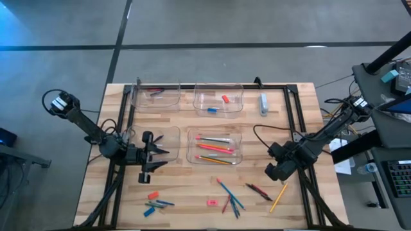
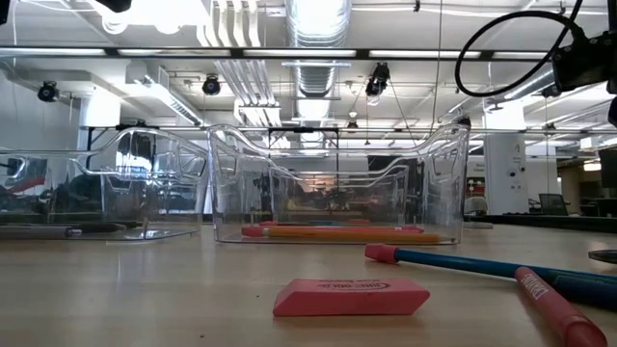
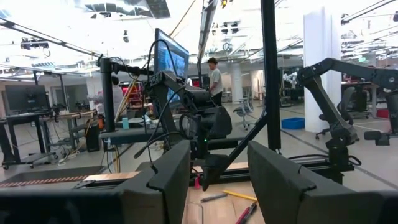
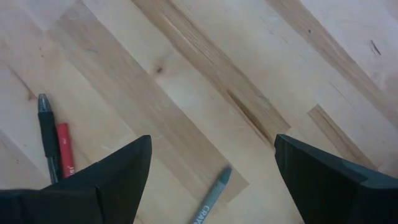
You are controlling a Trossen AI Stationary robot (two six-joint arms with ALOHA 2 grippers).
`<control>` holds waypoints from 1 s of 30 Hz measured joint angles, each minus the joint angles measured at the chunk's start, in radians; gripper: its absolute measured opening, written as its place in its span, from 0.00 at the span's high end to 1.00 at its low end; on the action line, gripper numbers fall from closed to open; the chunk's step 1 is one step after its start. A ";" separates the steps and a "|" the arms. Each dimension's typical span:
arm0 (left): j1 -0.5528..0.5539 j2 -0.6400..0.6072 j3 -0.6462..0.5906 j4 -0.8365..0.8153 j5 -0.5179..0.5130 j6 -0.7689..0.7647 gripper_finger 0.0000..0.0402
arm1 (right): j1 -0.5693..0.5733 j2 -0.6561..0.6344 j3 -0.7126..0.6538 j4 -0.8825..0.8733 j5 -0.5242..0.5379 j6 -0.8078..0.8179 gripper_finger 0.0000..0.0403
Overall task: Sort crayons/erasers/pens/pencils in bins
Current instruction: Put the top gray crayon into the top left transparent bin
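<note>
The high view looks straight down on the whole table (image 1: 192, 186). The low view sits at tabletop level, close behind a pink eraser (image 2: 351, 297), which the high view shares. The left wrist view faces level across the room; the right wrist view looks down close on bare wood.

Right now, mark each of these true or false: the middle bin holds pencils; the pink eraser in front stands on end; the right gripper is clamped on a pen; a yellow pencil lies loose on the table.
1. The middle bin holds pencils. True.
2. The pink eraser stands on end. False: it lies flat on the table.
3. The right gripper is clamped on a pen. False: its jaws are open and hold nothing.
4. A yellow pencil lies loose on the table. True.
</note>
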State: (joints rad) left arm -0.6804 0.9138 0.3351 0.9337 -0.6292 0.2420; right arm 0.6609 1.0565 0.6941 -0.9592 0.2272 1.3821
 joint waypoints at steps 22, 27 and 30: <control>0.000 0.000 -0.002 -0.061 0.001 -0.158 0.64 | 0.000 0.000 0.001 -0.001 -0.018 -0.025 0.19; 0.000 0.010 -0.002 -0.059 0.001 -0.159 0.64 | 0.000 0.000 0.001 -0.003 -0.018 -0.041 0.19; 0.000 0.026 -0.002 -0.061 0.001 -0.159 0.64 | 0.000 0.000 0.001 -0.004 -0.018 -0.046 0.19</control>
State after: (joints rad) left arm -0.6804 0.9398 0.3336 0.8729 -0.6285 0.0830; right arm 0.6609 1.0565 0.6952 -0.9630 0.2092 1.3356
